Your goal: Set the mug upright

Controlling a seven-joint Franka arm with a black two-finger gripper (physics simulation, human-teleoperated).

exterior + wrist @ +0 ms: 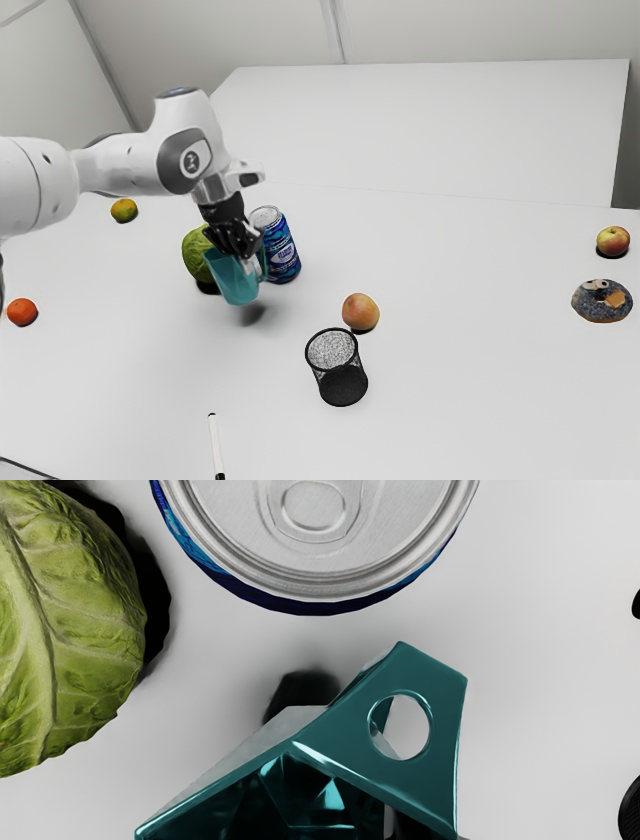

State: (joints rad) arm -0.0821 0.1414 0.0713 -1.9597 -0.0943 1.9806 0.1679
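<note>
In the exterior view my gripper (243, 258) holds the teal mug (238, 283) by its upper part, above a shadow on the table. The mug leans somewhat, mouth up toward the hand, its handle on the exterior view's right side. From the wrist view, the teal mug (415, 680) shows its angular rim, dark inside and a handle with a round hole. A small part of the gripper (395, 830) appears by the rim at the bottom edge; the mug hides much of the fingers.
A blue can (282, 246) stands close behind the mug, beside a green cabbage (195, 255). Toward the exterior view's right are a peach (360, 311) and a black mesh cup (341, 383). A marker (216, 446) lies nearer the camera; a donut (602, 300) is far right.
</note>
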